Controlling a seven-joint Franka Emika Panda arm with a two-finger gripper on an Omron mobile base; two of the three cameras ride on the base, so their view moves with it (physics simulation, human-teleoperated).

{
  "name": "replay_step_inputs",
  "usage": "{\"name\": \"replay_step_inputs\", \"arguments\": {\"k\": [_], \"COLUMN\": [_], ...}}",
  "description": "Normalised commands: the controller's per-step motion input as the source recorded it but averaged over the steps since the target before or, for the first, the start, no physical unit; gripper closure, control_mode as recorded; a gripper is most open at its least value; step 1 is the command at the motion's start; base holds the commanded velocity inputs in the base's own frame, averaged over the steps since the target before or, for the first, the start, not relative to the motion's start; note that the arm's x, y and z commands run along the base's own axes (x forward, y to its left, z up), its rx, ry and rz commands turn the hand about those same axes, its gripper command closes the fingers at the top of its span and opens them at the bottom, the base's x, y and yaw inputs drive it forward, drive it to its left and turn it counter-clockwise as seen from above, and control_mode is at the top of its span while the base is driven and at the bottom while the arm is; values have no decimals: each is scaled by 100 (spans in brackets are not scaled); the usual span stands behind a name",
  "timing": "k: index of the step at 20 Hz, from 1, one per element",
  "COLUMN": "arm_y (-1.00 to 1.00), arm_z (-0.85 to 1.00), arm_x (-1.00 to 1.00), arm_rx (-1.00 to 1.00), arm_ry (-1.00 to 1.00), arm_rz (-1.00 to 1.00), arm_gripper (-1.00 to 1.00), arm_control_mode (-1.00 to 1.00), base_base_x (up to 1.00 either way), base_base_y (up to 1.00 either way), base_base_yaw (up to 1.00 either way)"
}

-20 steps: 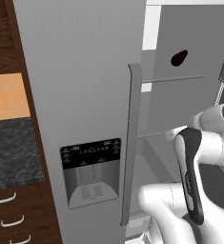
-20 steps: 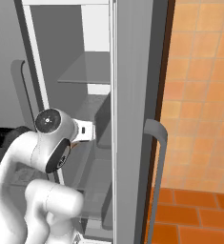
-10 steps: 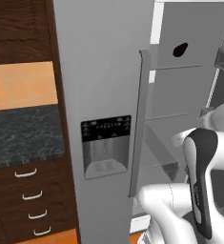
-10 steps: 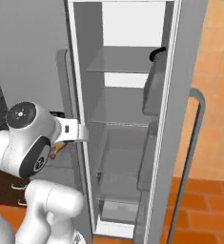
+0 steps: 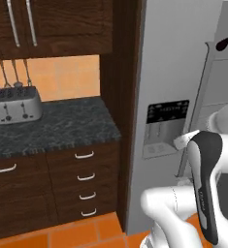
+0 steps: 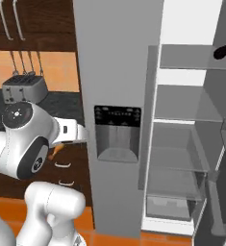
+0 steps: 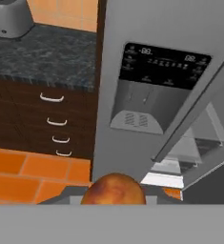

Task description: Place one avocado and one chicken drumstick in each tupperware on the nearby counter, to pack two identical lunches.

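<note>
Landmark: I take the fridge's dispenser panel point(image 7: 163, 90) as my reference; everything below is placed against it.
Gripper: in the hand view a browned, rounded piece of food, I judge it a chicken drumstick point(image 7: 114, 190), sits at the bottom edge where the gripper point(image 7: 114, 199) has its tips. The jaws are closed on it, held well apart by its thickness, so I read this as a firm carry (the tips themselves are hidden behind the food).
Avocado: one dark avocado point(image 6: 223, 51) lies on a top shelf of the open fridge compartment, up and to the right of the panel in the right base view.
Counter: the dark speckled counter point(image 5: 57, 127) lies to the left of the panel, past a brown cabinet side, with a toaster point(image 5: 16, 105) standing at its back.
Tupperware: I cannot find either container on the stretch of counter that I can see.
Step in hand: I judge it to be carrying the drumstick away from the fridge towards the counter.
Doing it well: I would hold the grip shut and the hand level, swing wide of the fridge door's edge point(image 7: 189, 114), and not release until a tray rim is plainly under the hand.
Risk: a slip over the orange floor tiles point(image 7: 23, 174) would lose the piece.
</note>
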Motion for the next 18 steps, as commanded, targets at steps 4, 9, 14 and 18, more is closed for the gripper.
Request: {"name": "replay_step_inputs", "arguments": {"k": [4, 9, 14, 18], "arm_y": [0, 0, 0, 0], "arm_z": [0, 0, 0, 0], "arm_x": [0, 0, 0, 0], "arm_rx": [0, 0, 0, 0], "arm_ry": [0, 0, 0, 0], "arm_rz": [0, 0, 0, 0], "arm_gripper": [100, 100, 100, 100], "arm_control_mode": [100, 100, 100, 100], "base_base_x": [0, 0, 14, 36], "base_base_y": [100, 100, 100, 100], "base_base_yaw": [0, 0, 0, 0]}}
